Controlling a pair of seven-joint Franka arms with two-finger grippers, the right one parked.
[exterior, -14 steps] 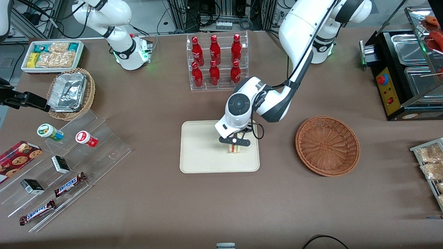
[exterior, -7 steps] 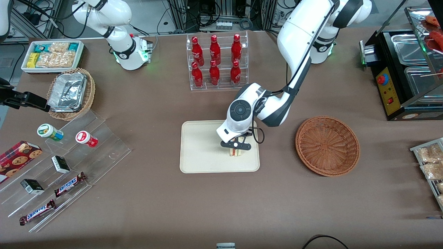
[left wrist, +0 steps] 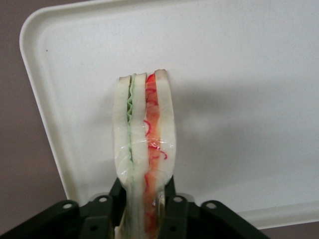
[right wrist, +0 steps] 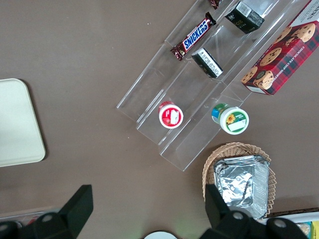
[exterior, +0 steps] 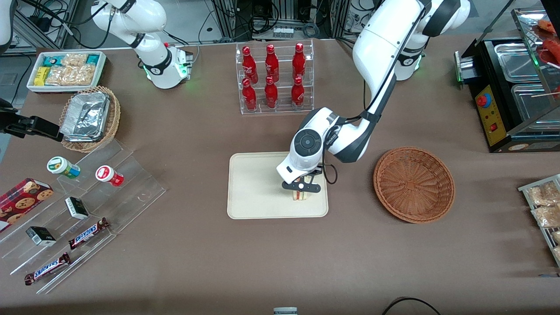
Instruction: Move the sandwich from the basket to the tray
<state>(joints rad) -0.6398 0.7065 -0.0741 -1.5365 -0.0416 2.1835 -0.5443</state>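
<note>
Already over the flat cream-beige rectangular tray (exterior: pixel 258 186), near its edge toward the round reddish-brown wicker basket (exterior: pixel 414 184): black two-finger hand (exterior: pixel 301 189) clamped on the pale triangular sandwich wedge (left wrist: pixel 144 149), held cut face up, seemingly for setting down upright.

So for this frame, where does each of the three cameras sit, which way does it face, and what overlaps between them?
Front view: high, facing both arms across the table; left arm's end effector shut on the triangular layered sandwich above the cream rectangular tray.
Left wrist view: on the working arm, looking along the end effector at sandwich and tray.
Right wrist view: on the parked arm, looking down; dark finger tips show.
Shared: the tray appears in all three.
</note>
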